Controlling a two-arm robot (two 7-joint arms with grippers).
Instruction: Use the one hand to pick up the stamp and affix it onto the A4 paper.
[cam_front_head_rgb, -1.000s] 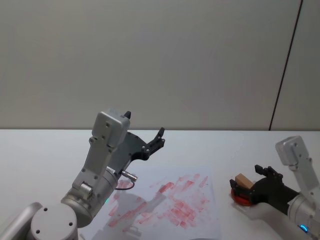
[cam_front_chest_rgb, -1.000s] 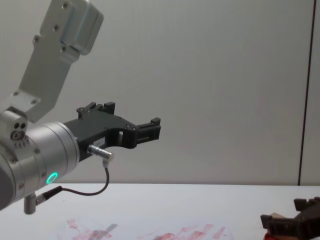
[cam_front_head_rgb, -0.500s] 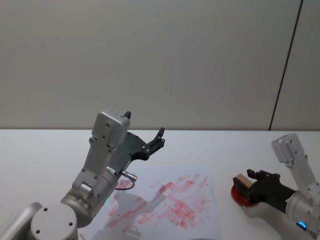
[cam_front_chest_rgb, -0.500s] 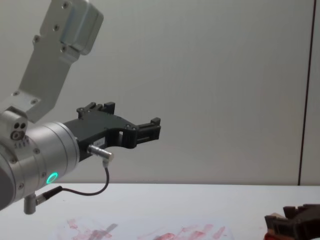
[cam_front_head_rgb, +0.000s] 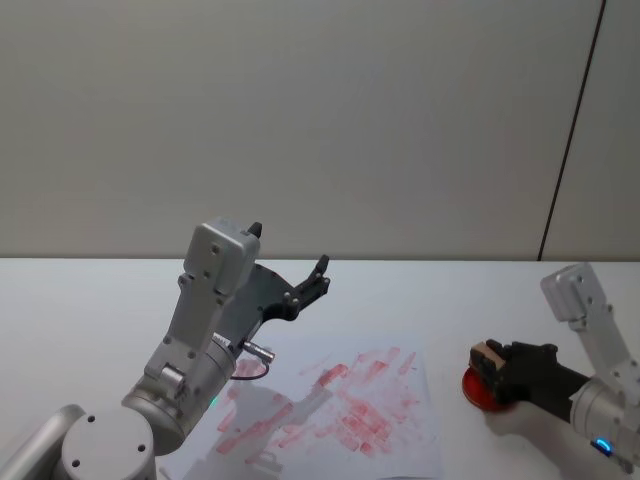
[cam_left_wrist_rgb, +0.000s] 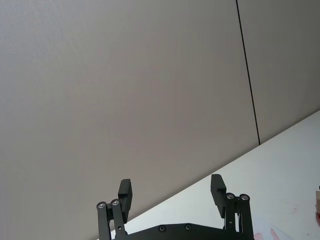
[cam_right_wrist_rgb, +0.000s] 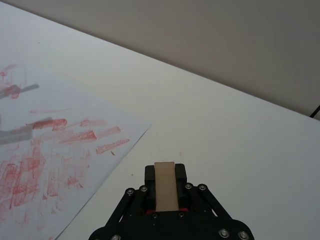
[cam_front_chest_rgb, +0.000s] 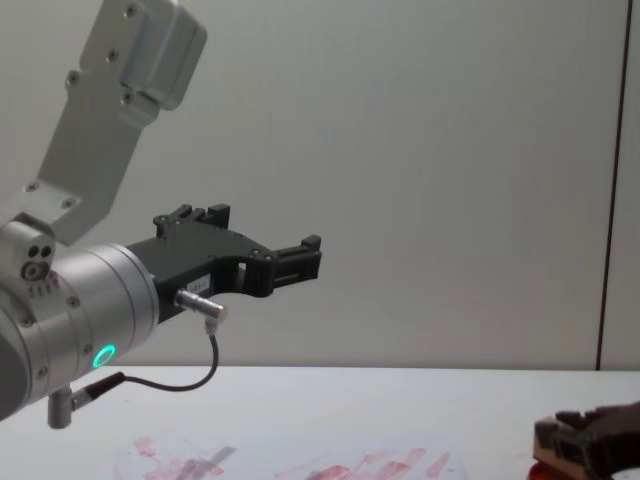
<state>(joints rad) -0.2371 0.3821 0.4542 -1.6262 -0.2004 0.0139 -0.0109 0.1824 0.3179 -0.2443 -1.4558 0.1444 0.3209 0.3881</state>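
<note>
Right wrist view: right gripper is clamping the pale tan wooden stamp; the red-smeared white A4 paper is lying to its left; left gripper is idling aloft in the head and chest views, fingers apart.

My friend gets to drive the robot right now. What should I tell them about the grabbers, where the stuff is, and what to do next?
Left gripper: open and idle, raised in the air near the left side of the A4 paper.
Right gripper: shut on the stamp, low near the table, to the right of the paper.
Paper: flat on the table, with many red marks on it.
Done: the stamp is gripped. I cannot tell if it is off the table.
Left to do: carry the stamp over the paper and press it down.
</note>
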